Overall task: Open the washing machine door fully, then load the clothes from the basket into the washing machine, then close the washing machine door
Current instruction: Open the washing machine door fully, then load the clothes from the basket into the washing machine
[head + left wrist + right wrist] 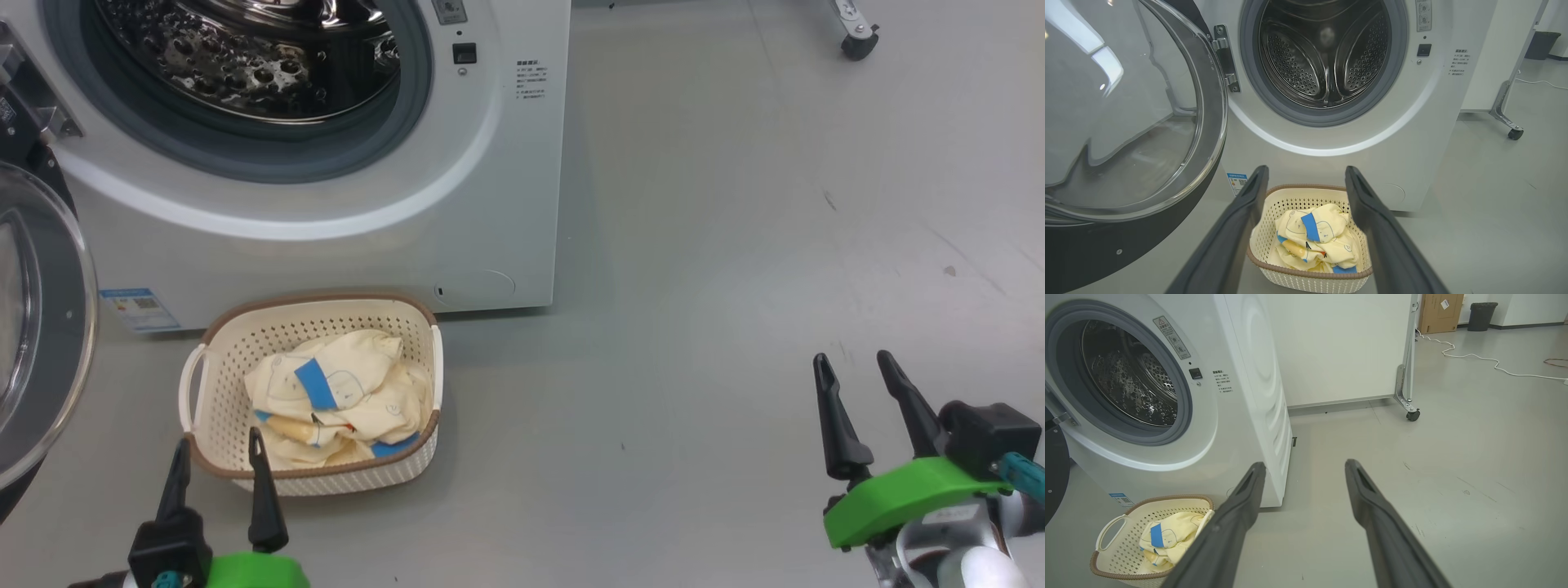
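cream perforated basket [224, 367] with brown rim, pale yellow clothes [343, 400] with blue patches and faint, perhaps cartoon, line prints.

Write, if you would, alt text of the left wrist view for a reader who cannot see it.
The open left gripper points at the basket of clothes on the floor before the washing machine, whose door stands open at the view's left, showing the drum.

Print on washing machine [326, 245] front, blue sticker [139, 309]: too small; nothing legible
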Motion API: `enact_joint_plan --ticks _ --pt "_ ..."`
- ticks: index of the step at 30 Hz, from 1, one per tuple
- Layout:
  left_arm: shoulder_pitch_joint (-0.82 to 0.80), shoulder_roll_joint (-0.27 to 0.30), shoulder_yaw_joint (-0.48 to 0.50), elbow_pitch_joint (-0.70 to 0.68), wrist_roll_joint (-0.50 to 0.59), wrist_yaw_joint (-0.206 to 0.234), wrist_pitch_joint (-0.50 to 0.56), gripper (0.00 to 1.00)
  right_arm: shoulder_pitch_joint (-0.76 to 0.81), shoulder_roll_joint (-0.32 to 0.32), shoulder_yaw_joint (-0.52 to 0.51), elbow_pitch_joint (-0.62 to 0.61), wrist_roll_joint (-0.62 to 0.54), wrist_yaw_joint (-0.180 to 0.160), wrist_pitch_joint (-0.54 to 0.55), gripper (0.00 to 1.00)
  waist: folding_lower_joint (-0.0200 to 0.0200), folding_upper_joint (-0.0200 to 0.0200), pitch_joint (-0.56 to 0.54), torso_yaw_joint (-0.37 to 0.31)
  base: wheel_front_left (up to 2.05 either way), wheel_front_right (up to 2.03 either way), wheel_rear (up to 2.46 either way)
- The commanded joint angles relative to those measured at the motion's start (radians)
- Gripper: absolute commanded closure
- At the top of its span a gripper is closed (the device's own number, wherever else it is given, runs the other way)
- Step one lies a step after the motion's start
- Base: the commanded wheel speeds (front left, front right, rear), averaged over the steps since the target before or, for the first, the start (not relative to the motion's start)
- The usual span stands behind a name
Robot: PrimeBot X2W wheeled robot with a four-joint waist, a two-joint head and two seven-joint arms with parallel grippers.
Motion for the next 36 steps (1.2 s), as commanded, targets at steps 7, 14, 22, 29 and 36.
enact_joint_plan --ticks 7,14,22,29,36 --pt "-0.058 0.024 0.025 -0.023 0.006 0.006 -0.011 0.0 -0.021 -0.011 0.018 -0.032 -0.005 0.0 -0.01 0.0 0.0001 0.0 0.01 0.001 0.0 0.0 0.0" --pt "-0.067 0.027 0.02 -0.023 0.01 0.014 -0.015 0.0 -0.023 -0.011 0.017 -0.028 -0.001 0.0 -0.014 0.0 0.0001 0.0 0.017 -0.001 0.0 0.0 0.0" --pt "-0.071 0.031 0.012 -0.018 0.006 0.016 -0.017 0.0 -0.022 -0.011 0.017 -0.024 0.002 0.0 -0.016 0.0 0.0001 0.0 0.022 -0.003 0.33 -0.32 0.0" --pt "-0.08 0.036 0.004 -0.01 0.0 0.012 -0.015 0.0 -0.023 -0.011 0.017 -0.022 0.002 0.0 -0.017 0.0 0.0001 0.0 0.019 -0.001 1.32 -1.32 0.0" --pt "-0.084 0.044 -0.002 0.002 -0.002 0.012 -0.017 0.0 -0.021 -0.011 0.017 -0.023 0.001 0.0 -0.014 0.0 0.0001 0.0 0.013 0.002 1.99 -1.94 -0.05"
